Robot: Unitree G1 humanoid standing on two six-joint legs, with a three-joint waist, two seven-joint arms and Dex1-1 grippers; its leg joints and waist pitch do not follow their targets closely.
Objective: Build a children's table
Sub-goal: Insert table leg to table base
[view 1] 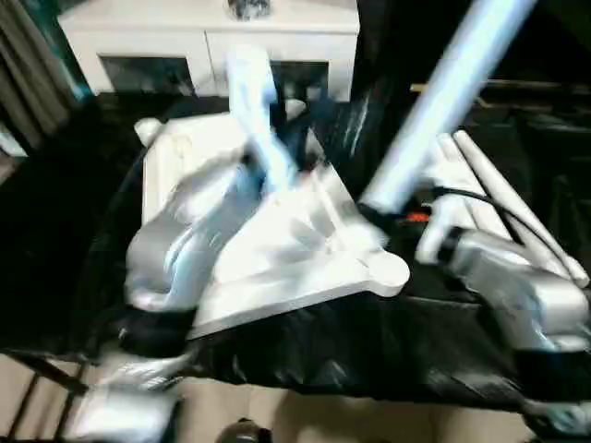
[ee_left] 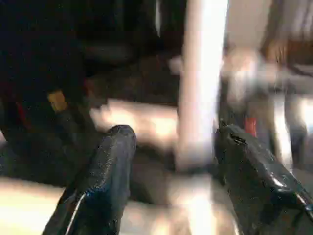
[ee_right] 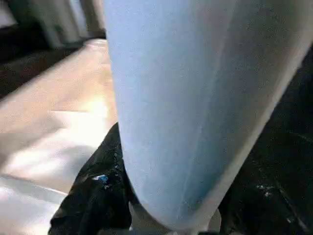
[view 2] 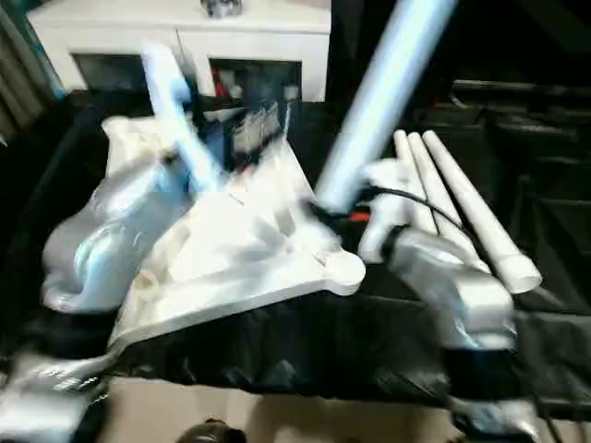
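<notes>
The children's table top [view 1: 305, 268] lies upside down on the black cloth, ribbed side up. My left arm reaches over its far part. My left gripper [ee_left: 174, 133] is open and empty. The leg seen beyond its fingers is the one in my right gripper. This white leg [view 1: 452, 92] slants up to the right from the top's right side. My right gripper [view 1: 377, 217] is shut on its lower end, and this leg [ee_right: 195, 98] looms close in the right wrist view.
Loose white legs [view 2: 462, 198] lie side by side on the cloth to the right of the top. A white glass-doored cabinet [view 1: 203, 37] stands behind the work. The black cloth's front edge [view 1: 369, 388] drops to a light floor.
</notes>
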